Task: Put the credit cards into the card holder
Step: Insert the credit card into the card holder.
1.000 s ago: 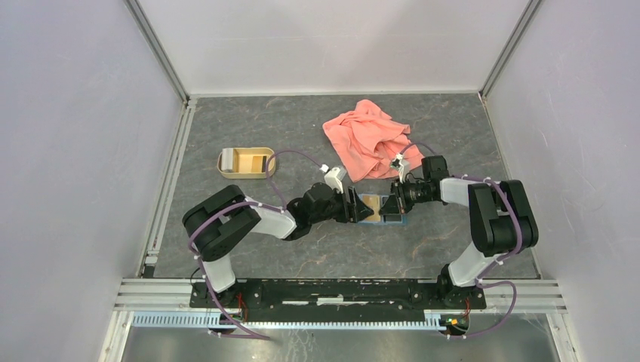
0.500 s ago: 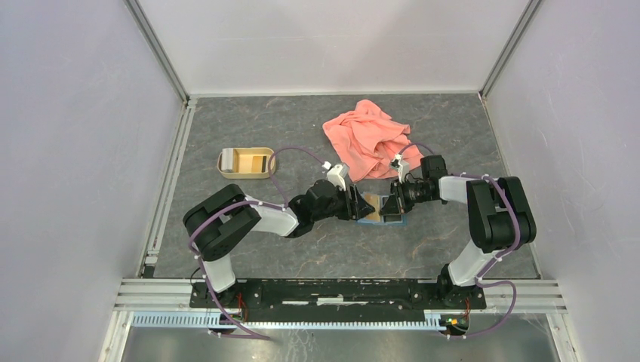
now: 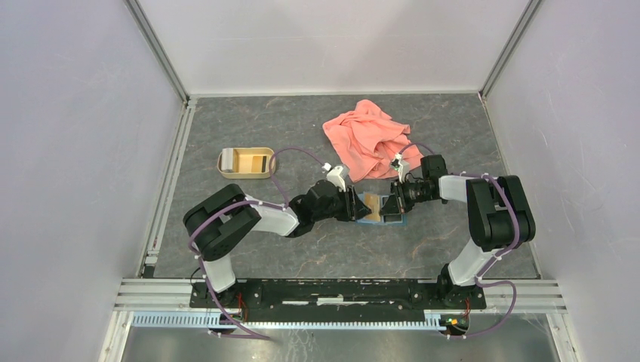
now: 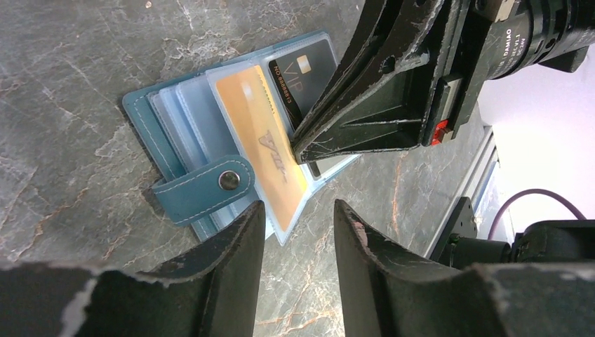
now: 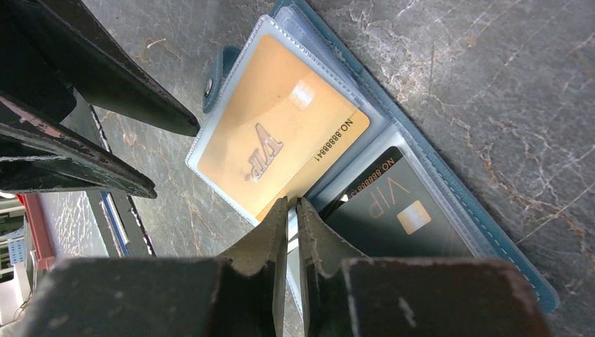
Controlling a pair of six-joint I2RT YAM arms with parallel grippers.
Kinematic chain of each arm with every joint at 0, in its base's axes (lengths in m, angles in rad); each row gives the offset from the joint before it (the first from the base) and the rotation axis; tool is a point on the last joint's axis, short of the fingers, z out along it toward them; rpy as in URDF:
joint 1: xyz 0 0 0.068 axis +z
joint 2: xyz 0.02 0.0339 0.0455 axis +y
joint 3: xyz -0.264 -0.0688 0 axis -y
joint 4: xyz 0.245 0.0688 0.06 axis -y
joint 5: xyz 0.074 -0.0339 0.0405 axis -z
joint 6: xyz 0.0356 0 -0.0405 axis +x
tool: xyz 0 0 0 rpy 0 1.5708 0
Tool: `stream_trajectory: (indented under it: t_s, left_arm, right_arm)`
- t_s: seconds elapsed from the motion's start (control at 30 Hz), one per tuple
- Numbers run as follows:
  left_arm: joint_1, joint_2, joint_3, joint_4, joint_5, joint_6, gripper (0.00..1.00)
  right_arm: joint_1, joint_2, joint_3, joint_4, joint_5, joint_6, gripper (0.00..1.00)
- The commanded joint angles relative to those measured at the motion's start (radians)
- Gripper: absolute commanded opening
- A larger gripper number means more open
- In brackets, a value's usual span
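One gentle push: with right pincer [image 5: 291, 210] clamped on clear sleeve [image 5: 335, 184] and left pincer [image 4: 298, 210] spread, nudge orange card [image 5: 281, 140] fully home.

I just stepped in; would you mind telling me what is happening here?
The card holder lies open, with an orange card and a black card in its clear sleeves. The right gripper, nearly closed, appears to pinch a sleeve's edge beside the orange card. The left gripper hovers open near the snap tab.
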Motion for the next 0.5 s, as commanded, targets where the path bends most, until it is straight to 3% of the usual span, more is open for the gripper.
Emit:
stream_trajectory:
  t_s: [0.0,0.47]
  left_arm:
    - [-0.003,0.016,0.038,0.046,0.033,-0.004,0.46]
    - [0.0,0.071,0.058,0.161,0.115,-0.047,0.38]
  right_arm:
    - [0.003,0.02,0.019,0.001,0.042,-0.024,0.15]
    - [-0.016,-0.07,0.026,-0.005,-0.036,-0.068,0.25]
